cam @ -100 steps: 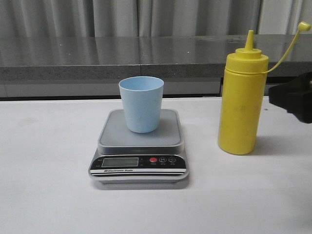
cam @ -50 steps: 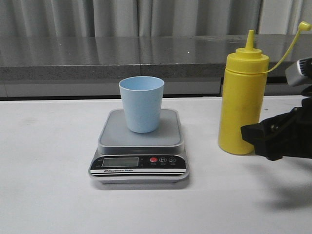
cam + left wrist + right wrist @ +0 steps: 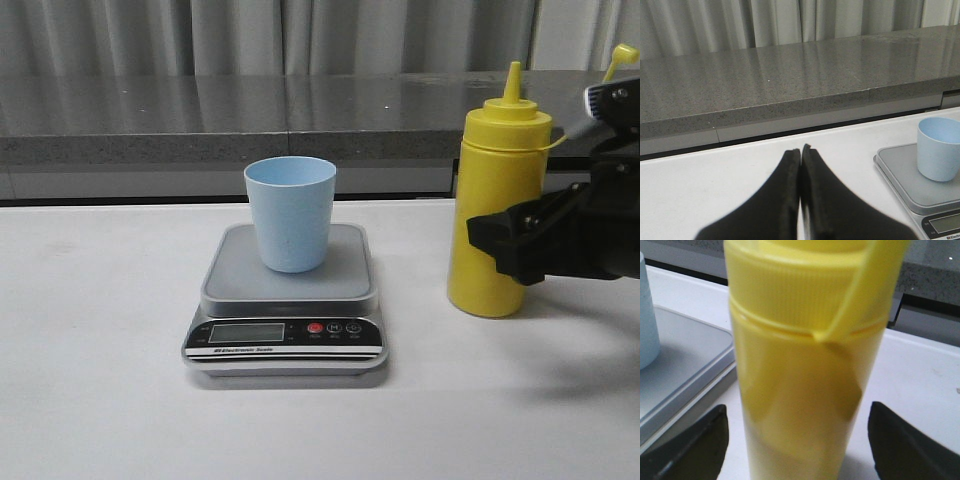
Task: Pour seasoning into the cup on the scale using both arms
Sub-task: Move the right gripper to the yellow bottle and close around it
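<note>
The scale [image 3: 285, 310] sits flat on the white table [image 3: 100, 380], its black front strip with the display and buttons facing the camera. The pale blue cup [image 3: 291, 213] stands upright on the scale's platform, near the platform's middle. To the right of the scale, apart from it, the yellow seasoning [image 3: 497, 200] bottle stands upright on the table, nozzle pointing up, taller than the cup, its thin cap strap arcing away from the scale.

The right pincer [image 3: 497, 246] reaches in from the side of the bottle away from the scale, at about the bottle's mid-height. In the right wrist view its two fingers [image 3: 687, 445] are spread wide with the bottle [image 3: 805, 365] between them, and a gap shows on each side, so it is open and not touching.

The left pincer [image 3: 800, 155] hangs over bare table on the far side of the scale [image 3: 912, 180] from the bottle, its fingers pressed together, holding nothing.
</note>
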Tool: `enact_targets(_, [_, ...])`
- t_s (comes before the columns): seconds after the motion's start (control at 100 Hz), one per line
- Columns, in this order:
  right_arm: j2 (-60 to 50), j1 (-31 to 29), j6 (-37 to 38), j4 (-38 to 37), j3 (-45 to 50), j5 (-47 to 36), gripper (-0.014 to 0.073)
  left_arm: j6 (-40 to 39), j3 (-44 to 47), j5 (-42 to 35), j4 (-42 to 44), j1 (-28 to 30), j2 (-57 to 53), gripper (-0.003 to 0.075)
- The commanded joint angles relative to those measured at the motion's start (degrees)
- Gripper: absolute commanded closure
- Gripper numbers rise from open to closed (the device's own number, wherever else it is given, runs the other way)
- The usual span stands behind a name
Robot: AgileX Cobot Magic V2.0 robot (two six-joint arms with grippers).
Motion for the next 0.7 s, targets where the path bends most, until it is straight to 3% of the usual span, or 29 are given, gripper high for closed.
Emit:
enact_targets(0.0, [-1.67, 0.13, -0.6, -0.69, -1.87, -9.65, 0.002, -0.25, -1.7, -4.46, -0.05, 0.21, 0.45, 0.074])
enact_targets(0.69, [2.79, 0.13, -0.54, -1.88, -7.49, -9.71, 0.002, -0.25, -1.7, -4.23, -0.05, 0.21, 0.45, 0.074])
